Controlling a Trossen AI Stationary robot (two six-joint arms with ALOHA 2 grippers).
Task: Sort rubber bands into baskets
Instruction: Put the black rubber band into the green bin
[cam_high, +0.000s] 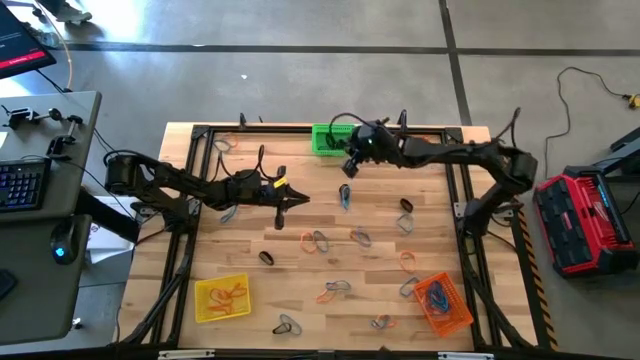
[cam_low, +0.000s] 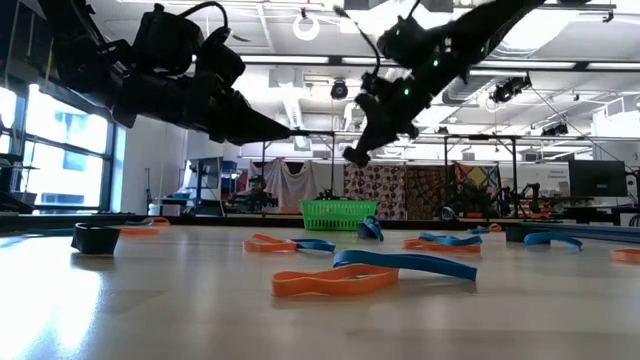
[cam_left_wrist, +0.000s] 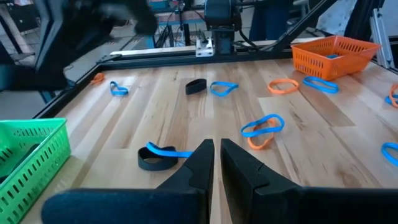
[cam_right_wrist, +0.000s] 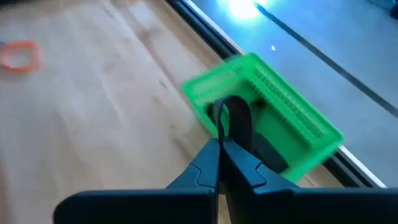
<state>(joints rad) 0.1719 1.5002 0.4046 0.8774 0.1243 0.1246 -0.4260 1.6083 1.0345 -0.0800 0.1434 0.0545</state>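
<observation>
One black rubber band (cam_right_wrist: 234, 118) hangs pinched in the right gripper (cam_right_wrist: 222, 144), its loop standing up from the fingertips, and the green basket (cam_right_wrist: 267, 115) sits right behind it in the right wrist view! From above, that right gripper (cam_high: 350, 166) hovers just beside the green basket (cam_high: 330, 138) at the far edge of the table (cam_high: 300, 260), not yet over it by my read. The fingers are pressed together on the band, a thin strand trapped between them.

Out across the wood, plenty of loose bands wait: a blue one (cam_low: 405, 264) lying over an orange one (cam_low: 325, 283) right up close in the low view, more scattered between the arms. The yellow basket (cam_high: 222, 298) holds orange loops at the near left, and the orange basket (cam_high: 443, 303) sits near right with blue ones inside.

These bands look featherlight and floppy, flat on the boards, so I'd judge a pinch across one strand, or where a loop humps up off the wood, is the way in. Stretchy rubber may cling to a pad on release, and overlapping pairs could come up together.

Over on the other side, the left gripper (cam_high: 292, 198) hangs above mid-table, fingers nearly touching and nothing between them; a black and blue pair (cam_left_wrist: 158, 157) lies just ahead of it.
</observation>
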